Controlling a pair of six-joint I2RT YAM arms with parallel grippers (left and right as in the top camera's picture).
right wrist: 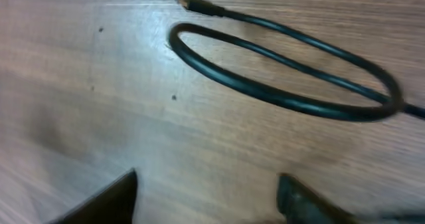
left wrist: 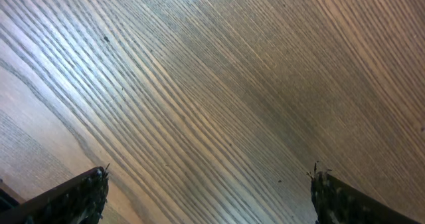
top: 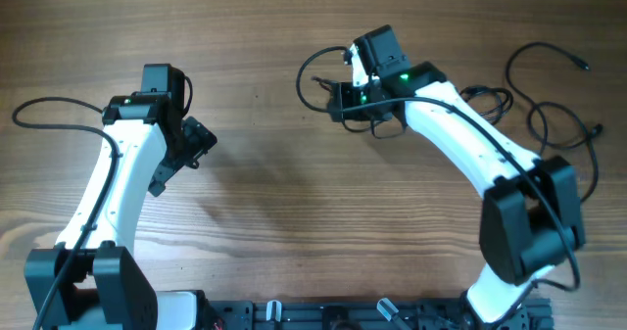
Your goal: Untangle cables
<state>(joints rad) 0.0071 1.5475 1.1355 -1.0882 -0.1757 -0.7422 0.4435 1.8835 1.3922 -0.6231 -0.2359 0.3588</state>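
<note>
Risk: the right gripper (right wrist: 206,187) shuts short of the loop (right wrist: 285,71) and nips bare table (right wrist: 99,117) — or a hard tug tightens the tangle, since the other cables (top: 549,85) lie behind the arm. Right arm reaches fwd to mid-table, wrist tipped down, jaws wide apart, nothing held. The loop and plug (right wrist: 192,3) lie just ahead. Left gripper (left wrist: 207,184) hangs over bare wood, well apart from the cables — wide open, empty.
</note>
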